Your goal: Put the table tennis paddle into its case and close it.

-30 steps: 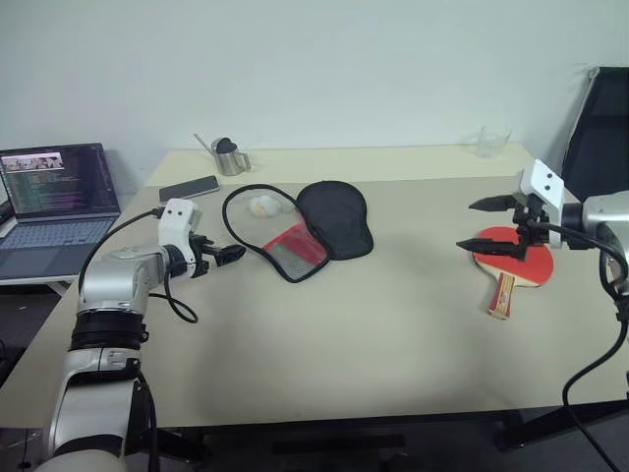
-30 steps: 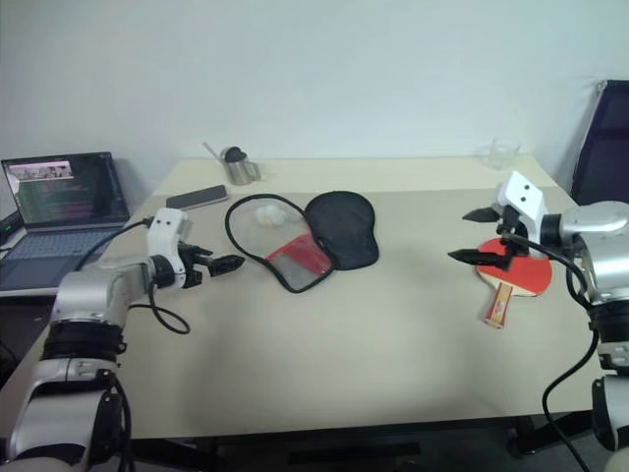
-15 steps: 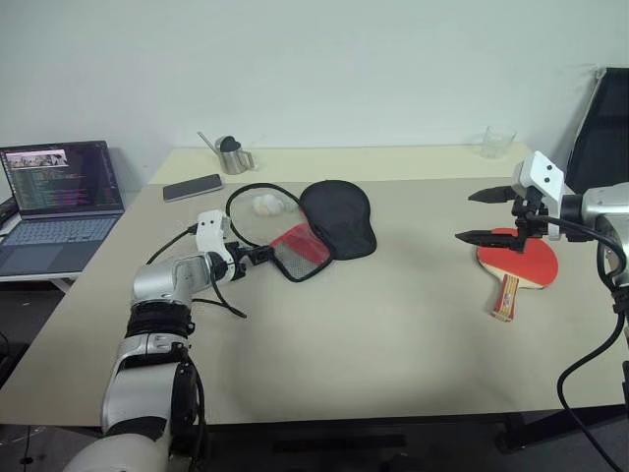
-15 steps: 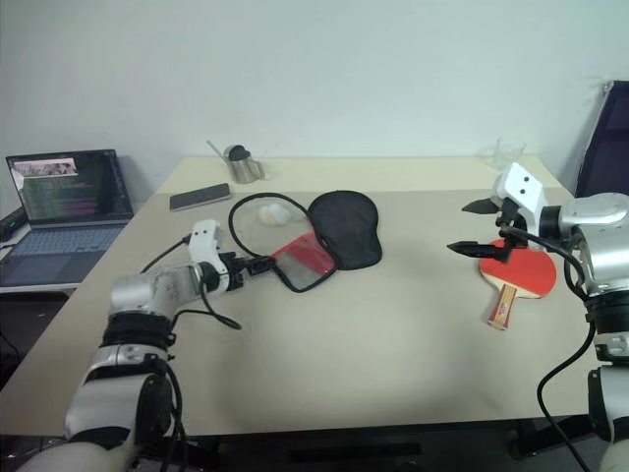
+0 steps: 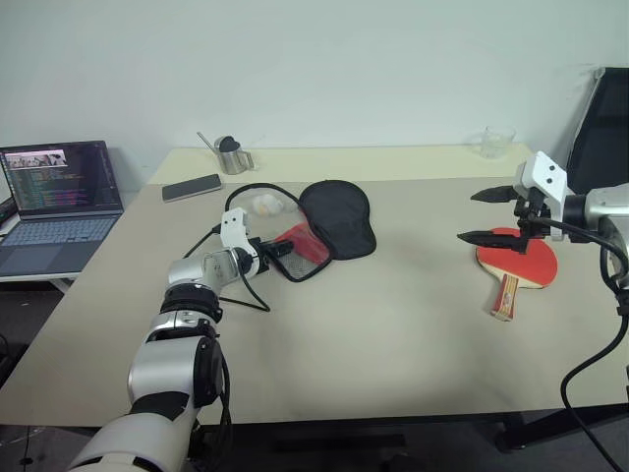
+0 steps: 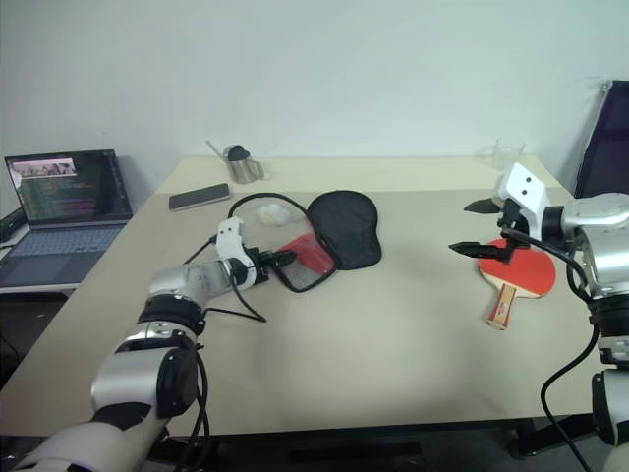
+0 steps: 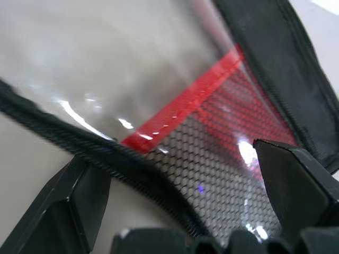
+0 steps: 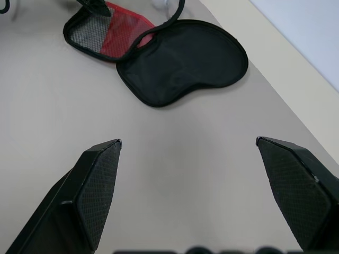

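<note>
I have the left pincer point(image 5: 282, 248) spread wide at the near edge of the soft paddle-shaped zip case point(image 5: 313, 228), its two black fingers point(image 7: 69, 211) straddling the black zip trim where the red band meets the mesh panel; nothing is gripped yet. The case lies unzipped on the pale desk point(image 5: 373, 324), black half folded to the far right and mesh-and-red half toward the near left, so its mouth faces the left arm, probably so that I can pin or lift that flap. The round red rubber-faced table tennis paddle point(image 5: 518, 267), with its short striped wooden handle pointing toward the near edge, rests flat on the desk well to the right of the case. The right pincer point(image 5: 494, 215) hangs wide and empty well above the bare desk.
</note>
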Available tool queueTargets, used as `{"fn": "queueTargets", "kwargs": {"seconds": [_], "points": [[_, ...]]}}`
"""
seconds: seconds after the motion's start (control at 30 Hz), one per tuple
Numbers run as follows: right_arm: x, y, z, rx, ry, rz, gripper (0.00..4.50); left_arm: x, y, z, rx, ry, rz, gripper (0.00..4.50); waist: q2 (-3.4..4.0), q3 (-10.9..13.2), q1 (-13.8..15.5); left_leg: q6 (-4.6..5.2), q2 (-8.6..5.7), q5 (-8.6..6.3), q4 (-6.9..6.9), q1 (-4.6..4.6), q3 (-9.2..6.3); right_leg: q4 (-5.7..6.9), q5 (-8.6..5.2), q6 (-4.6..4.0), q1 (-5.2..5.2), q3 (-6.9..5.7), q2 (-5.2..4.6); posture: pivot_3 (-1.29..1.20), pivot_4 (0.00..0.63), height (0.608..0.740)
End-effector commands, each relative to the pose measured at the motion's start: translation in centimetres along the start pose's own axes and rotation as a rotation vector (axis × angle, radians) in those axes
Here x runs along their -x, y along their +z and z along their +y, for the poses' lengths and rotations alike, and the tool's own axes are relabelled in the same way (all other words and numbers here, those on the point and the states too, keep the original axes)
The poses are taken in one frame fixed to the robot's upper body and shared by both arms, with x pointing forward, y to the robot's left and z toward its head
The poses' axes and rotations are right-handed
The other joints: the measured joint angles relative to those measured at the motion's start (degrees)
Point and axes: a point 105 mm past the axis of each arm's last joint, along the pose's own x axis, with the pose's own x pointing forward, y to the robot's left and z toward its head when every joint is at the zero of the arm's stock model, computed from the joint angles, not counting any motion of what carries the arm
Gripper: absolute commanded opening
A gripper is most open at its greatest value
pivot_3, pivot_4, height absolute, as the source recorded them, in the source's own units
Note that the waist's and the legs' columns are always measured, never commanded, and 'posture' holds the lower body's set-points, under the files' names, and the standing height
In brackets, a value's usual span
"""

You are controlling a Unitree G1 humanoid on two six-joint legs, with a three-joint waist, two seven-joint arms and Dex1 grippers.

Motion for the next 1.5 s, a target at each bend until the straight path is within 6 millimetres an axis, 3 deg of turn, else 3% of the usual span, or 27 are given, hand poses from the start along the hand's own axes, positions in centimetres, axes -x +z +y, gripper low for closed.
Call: {"fn": "queueTargets", "kwargs": {"seconds": [0.03, 0.4, 1.17, 1.37, 1.5], "points": [[1.2, 1.5, -0.5, 0.042, -0.035, -0.035, 4.50, -0.2, 2.3, -1.4, -0.020, -0.023, -0.078, 3.88, 0.00, 0.0, 0.0, 0.00, 0.00, 0.00, 0.00, 0.00, 0.00, 0.00, 0.00, 0.00, 0.00, 0.00, 0.00, 0.00, 0.150, 0.740], [1.8, 1.5, -0.5, 0.043, -0.052, -0.027, 4.50, -0.6, 1.3, -3.1, -0.067, -0.120, -0.020, 0.02, -0.01, 0.0, 0.0, 0.00, -0.01, 0.00, 0.01, 0.00, 0.00, 0.00, 0.00, 0.01, 0.00, 0.00, 0.00, 0.00, 0.150, 0.740], [2.2, 1.0, -0.3, 0.028, -0.068, -0.015, 4.50, 3.6, -3.4, -7.6, -0.342, -0.608, 0.221, 0.02, 0.00, 0.0, 0.0, 0.00, 0.00, 0.00, 0.02, 0.00, 0.00, 0.00, 0.00, 0.01, 0.02, 0.03, 0.00, 0.00, 0.150, 0.740], [2.4, 0.9, -0.2, 0.025, -0.073, -0.011, 4.50, 4.4, -4.8, -7.2, -0.452, -0.646, 0.278, 0.02, 0.00, 0.0, 0.0, 0.01, 0.00, 0.00, 0.02, 0.02, 0.00, 0.00, 0.00, 0.01, 0.03, 0.04, 0.01, 0.00, 0.150, 0.740], [2.4, 0.8, -0.1, 0.024, -0.074, -0.009, 4.50, 3.5, -4.2, -6.2, -0.459, -0.558, 0.259, 0.02, 0.00, 0.0, 0.0, 0.01, 0.00, 0.00, 0.02, 0.02, 0.01, 0.00, 0.00, 0.00, 0.04, 0.04, 0.01, 0.00, 0.150, 0.740]]}}
